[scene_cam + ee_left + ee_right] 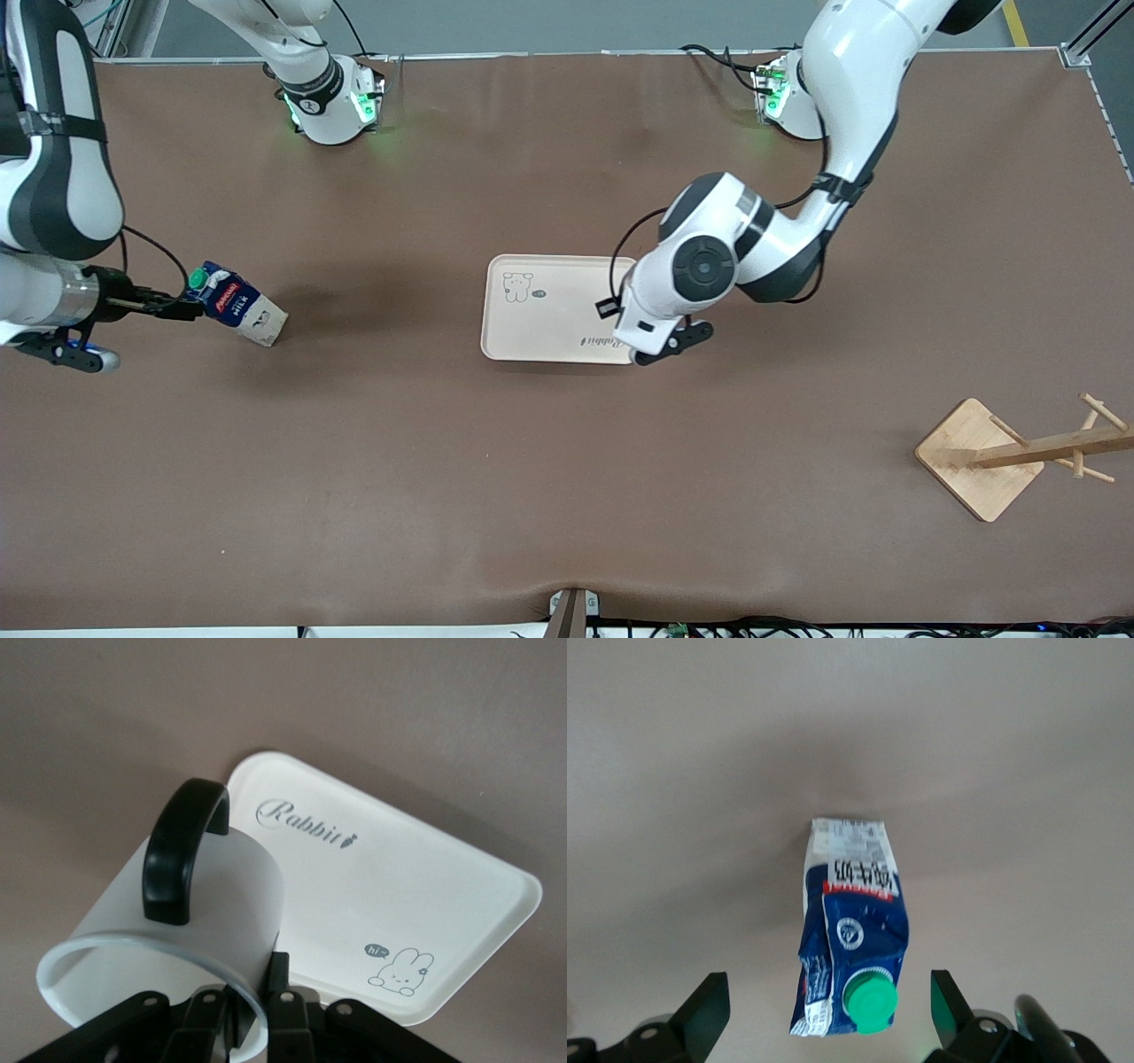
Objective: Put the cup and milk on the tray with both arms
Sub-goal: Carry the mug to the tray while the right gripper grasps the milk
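While left gripper (244, 1014) pinches cup (177, 930) (rim), right gripper (828, 1005) gapes.

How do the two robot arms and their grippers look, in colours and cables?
Both arms are glossy white with black joints; the bases glow green. Thin black cables loop along the forearms. The left gripper has black fingers; the right gripper has black fingers too, wide and flat.

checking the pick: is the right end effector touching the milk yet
Apart. The right wrist view shows the milk between the open right end effector fingers, with gaps on both sides.
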